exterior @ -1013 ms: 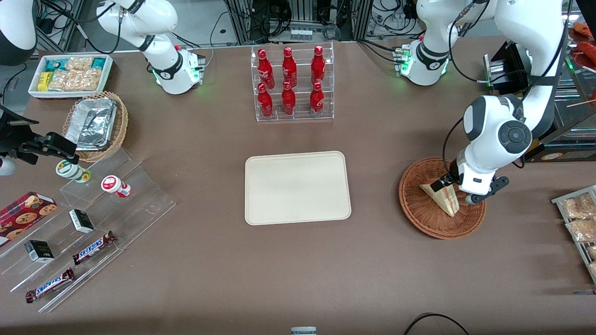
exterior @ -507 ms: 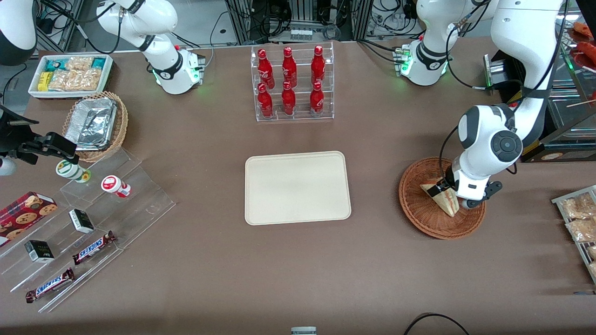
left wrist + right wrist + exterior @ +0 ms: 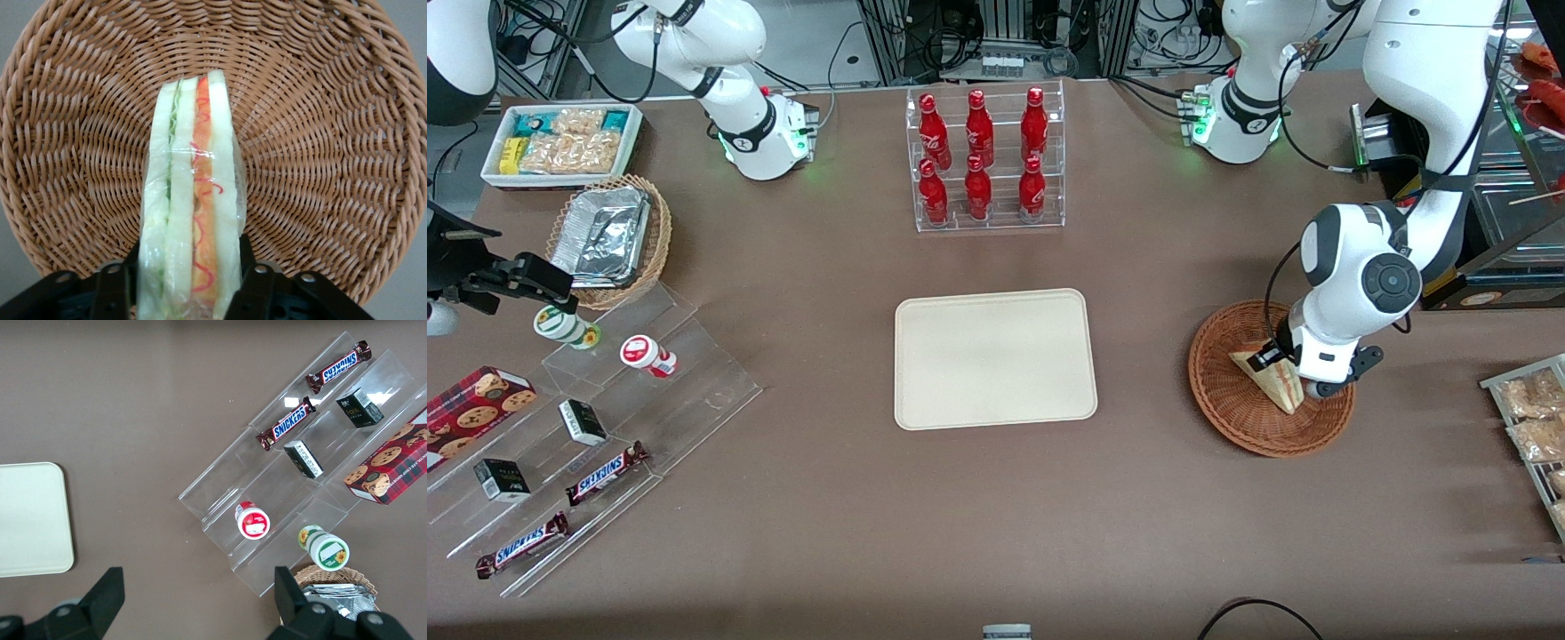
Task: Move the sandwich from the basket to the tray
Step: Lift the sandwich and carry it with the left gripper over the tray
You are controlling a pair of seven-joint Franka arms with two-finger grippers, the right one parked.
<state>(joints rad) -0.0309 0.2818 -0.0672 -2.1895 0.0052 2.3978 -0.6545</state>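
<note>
The sandwich (image 3: 1270,380), a wrapped white-bread wedge with red and green filling, sits in the round reddish-brown wicker basket (image 3: 1232,418) toward the working arm's end of the table. My left gripper (image 3: 1291,373) is down in the basket, closing around the sandwich. In the left wrist view the sandwich (image 3: 193,200) stands between the two black fingers (image 3: 252,283), with the basket (image 3: 333,167) weave all round it. The cream tray (image 3: 996,356) lies flat in the middle of the table with nothing on it; its corner (image 3: 30,520) shows in the right wrist view.
A clear rack of red bottles (image 3: 983,160) stands farther from the front camera than the tray. Bagged pastries (image 3: 1534,418) lie at the working arm's table end. Clear stepped shelves with snack bars (image 3: 596,427), a tan basket of foil containers (image 3: 609,240) and a white snack bin (image 3: 560,142) sit toward the parked arm's end.
The left arm's wrist has shifted slightly toward the tray and settled lower over the basket. The sandwich has stayed where it was in the basket.
</note>
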